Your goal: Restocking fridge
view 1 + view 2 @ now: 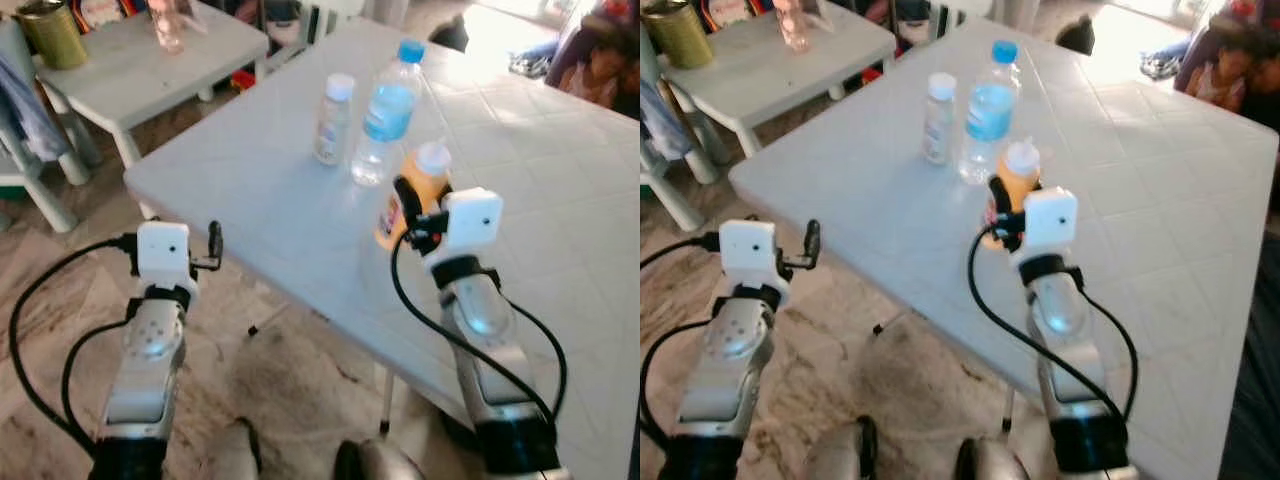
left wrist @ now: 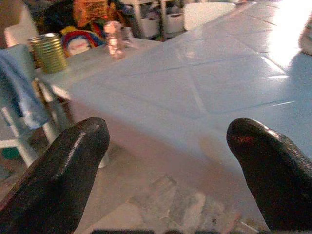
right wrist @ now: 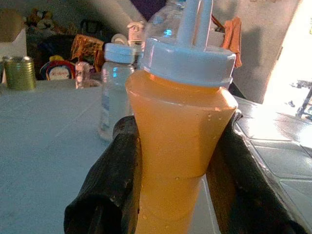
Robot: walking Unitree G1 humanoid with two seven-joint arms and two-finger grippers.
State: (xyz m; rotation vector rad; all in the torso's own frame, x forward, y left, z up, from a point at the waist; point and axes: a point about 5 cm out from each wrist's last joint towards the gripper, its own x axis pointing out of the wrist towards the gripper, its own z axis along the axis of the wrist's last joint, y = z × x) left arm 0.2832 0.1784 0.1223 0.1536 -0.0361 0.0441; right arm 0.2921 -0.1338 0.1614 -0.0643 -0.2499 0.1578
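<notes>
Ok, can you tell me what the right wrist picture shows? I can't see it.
An orange bottle with a white cap stands between the right gripper's two black fingers, which press its sides. Behind it on the pale table stand a small clear bottle and a bigger one.

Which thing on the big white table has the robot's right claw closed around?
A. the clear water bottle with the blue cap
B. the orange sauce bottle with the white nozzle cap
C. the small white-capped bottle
B: the right gripper's black fingers press both sides of the orange sauce bottle with the white nozzle cap.
</notes>
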